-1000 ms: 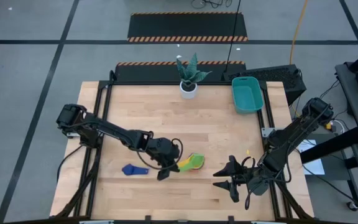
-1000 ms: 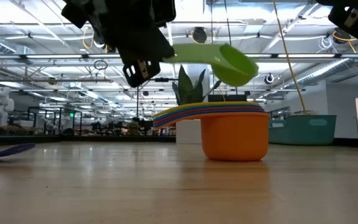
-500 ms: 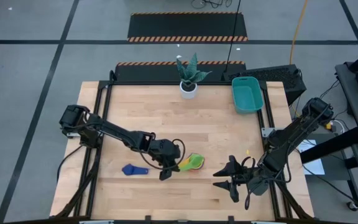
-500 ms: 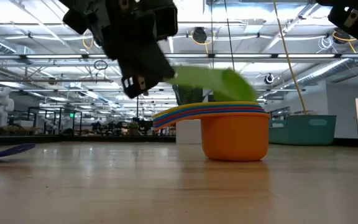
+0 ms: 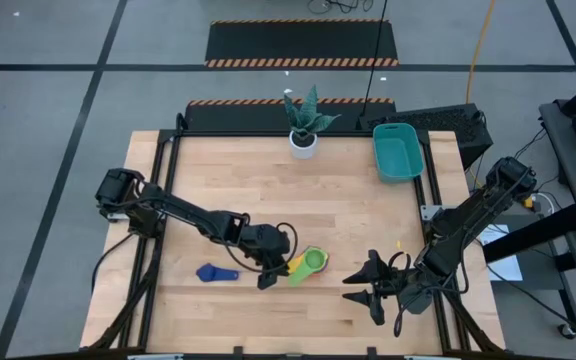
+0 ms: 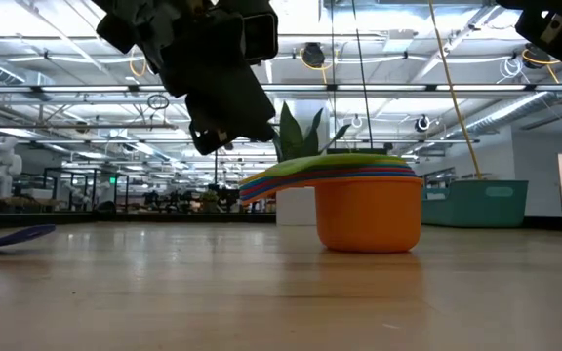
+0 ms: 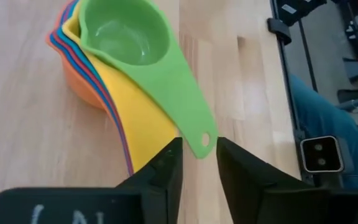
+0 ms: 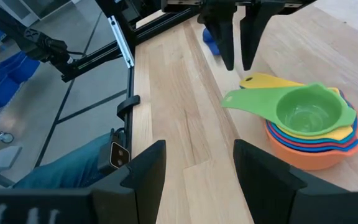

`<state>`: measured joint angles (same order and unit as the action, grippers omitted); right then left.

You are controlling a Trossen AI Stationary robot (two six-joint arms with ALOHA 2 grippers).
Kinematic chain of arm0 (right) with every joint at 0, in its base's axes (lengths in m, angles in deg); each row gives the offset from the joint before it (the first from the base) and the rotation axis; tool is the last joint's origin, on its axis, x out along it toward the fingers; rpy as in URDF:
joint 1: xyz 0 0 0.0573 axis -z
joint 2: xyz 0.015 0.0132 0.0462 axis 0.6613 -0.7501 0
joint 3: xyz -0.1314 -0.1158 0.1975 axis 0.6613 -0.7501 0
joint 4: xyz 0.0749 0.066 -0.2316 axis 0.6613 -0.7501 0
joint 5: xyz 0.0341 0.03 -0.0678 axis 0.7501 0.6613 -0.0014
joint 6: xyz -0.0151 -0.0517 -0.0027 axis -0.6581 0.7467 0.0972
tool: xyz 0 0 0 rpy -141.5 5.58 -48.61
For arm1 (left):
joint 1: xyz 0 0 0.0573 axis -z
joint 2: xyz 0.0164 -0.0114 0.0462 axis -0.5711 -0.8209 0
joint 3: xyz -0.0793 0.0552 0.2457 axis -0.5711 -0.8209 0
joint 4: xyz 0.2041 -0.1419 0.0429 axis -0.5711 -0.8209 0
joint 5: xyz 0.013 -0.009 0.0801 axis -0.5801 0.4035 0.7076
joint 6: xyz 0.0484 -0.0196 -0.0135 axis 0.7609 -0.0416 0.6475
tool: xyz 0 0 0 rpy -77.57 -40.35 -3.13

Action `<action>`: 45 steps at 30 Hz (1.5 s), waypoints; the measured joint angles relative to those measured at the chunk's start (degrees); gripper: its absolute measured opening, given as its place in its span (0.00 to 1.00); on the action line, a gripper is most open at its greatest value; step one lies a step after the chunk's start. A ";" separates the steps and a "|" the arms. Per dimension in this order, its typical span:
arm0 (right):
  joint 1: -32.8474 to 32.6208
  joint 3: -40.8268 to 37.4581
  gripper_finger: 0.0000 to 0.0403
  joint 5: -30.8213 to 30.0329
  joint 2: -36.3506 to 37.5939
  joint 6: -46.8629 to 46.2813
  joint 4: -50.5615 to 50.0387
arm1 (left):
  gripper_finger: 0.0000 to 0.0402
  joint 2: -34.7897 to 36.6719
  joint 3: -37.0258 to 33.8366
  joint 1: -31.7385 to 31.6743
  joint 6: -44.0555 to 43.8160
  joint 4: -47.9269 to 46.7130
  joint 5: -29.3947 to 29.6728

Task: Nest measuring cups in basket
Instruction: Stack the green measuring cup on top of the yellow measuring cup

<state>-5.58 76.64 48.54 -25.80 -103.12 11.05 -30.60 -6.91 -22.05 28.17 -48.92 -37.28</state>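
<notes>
The green measuring cup (image 7: pixel 126 37) sits nested on top of the stack of cups (image 5: pixel 308 264), whose orange bottom cup (image 6: pixel 369 214) stands on the table. My left gripper (image 7: pixel 197 152) is open and points down, with a finger on either side of the free end of the green handle (image 7: pixel 199 140) and just above it. A dark blue cup (image 5: pixel 216 272) lies on the table to the left of the stack. My right gripper (image 8: pixel 194 180) waits open to the right of the stack. The teal basket (image 5: pixel 398 152) stands at the far right.
A white pot with a plant (image 5: pixel 304 125) stands at the table's far edge, left of the basket. Bare wood lies between the stack and the basket. Black frame rails run along the table's sides.
My left gripper has lowered the green cup, which it held up by the handle above the stack, down into the stack. The cup now rests level on the yellow one, and its handle has come free of the fingers. The gripper has stayed over the handle end.
</notes>
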 joint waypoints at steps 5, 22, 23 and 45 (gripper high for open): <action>0.00 0.00 0.45 0.00 0.00 -0.07 0.00 | 0.32 0.00 0.00 -0.07 1.00 -0.03 1.61; 0.00 0.00 0.45 0.00 0.00 -0.11 0.00 | 0.63 0.76 0.00 15.94 16.44 7.84 43.73; 0.00 0.00 0.45 0.00 0.00 -0.11 0.00 | 0.66 0.76 0.00 17.13 17.02 7.95 46.94; 0.00 -0.02 0.45 -0.02 0.00 0.28 0.03 | 0.99 -11.96 0.02 16.46 13.49 20.94 52.94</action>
<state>-5.58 76.62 48.52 -25.80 -102.84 11.09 -42.56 -6.89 -5.59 41.67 -27.98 15.66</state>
